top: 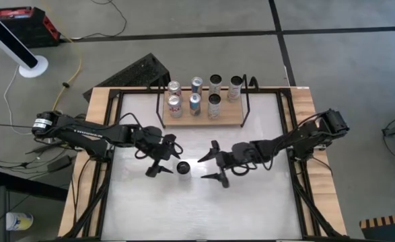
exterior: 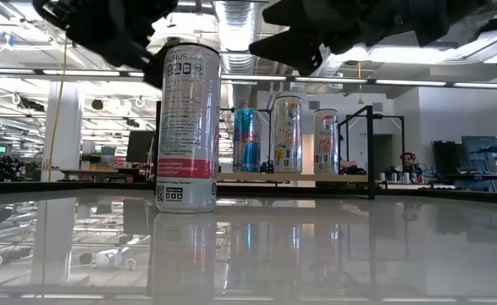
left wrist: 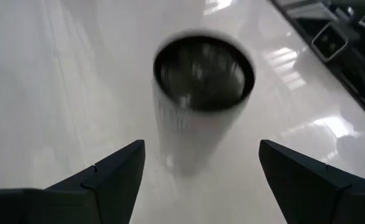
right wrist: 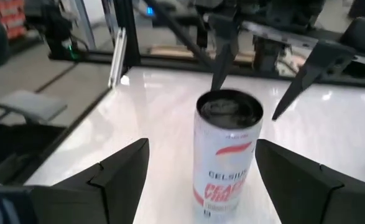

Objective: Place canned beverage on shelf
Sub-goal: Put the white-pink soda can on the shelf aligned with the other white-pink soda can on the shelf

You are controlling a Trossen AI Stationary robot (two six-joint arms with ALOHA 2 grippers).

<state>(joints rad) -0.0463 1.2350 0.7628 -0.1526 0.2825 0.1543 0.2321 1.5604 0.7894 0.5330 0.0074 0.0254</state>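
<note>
Standing alone on table [top: 143, 208]: 1 can [top: 182, 167] | sitting on shelf [top: 234, 121]: 7 cans | flanking can: left pincer [top: 161, 156], right pincer [top: 214, 163], both gaping open

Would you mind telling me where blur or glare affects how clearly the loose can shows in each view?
Left wrist view: the can is smeared, its rim soft, with glare patches on the white table. Right wrist view: the label reads clearly. Low view: it is sharp and mirrored in the glossy tabletop. High view: only its dark top shows.
</note>
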